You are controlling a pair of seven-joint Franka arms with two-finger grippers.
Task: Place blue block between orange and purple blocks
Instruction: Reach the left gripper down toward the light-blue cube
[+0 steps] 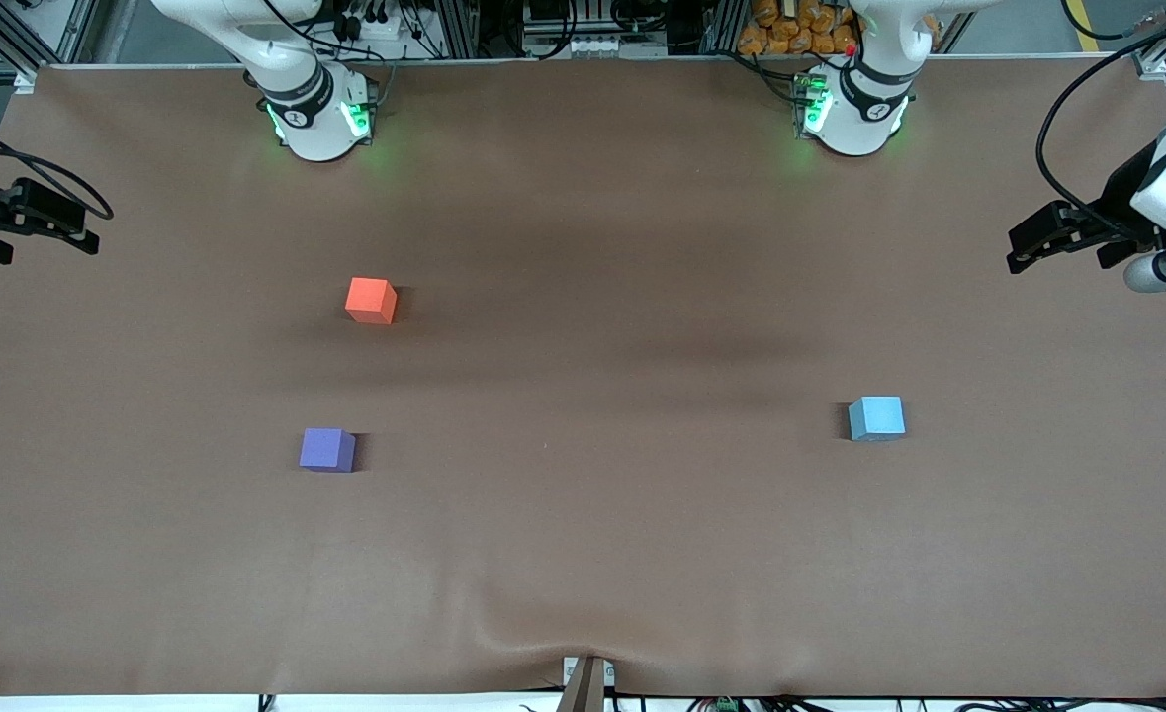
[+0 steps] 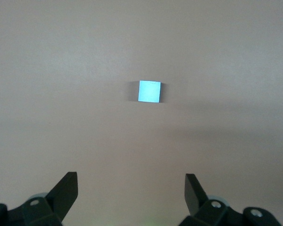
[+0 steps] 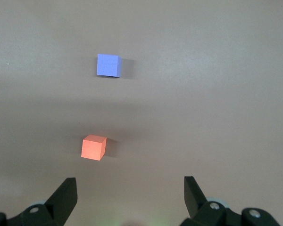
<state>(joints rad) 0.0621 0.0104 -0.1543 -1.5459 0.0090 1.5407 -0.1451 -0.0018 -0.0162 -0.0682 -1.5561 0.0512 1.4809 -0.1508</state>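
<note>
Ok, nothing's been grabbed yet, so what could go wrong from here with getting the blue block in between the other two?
The blue block lies toward the left arm's end, well apart from the orange block and purple block, so the open left gripper faces a long carry, perhaps beyond easy reach. The gap between those two looks modest; open fingers could nudge either on release. The right gripper waits open above that pair and may obstruct.

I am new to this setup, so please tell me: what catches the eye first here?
Three small cubes on the brown table: the blue block alone toward the left arm's end, the orange block and purple block toward the right arm's end, purple nearer the camera. The left claw and right claw are open and empty.
</note>
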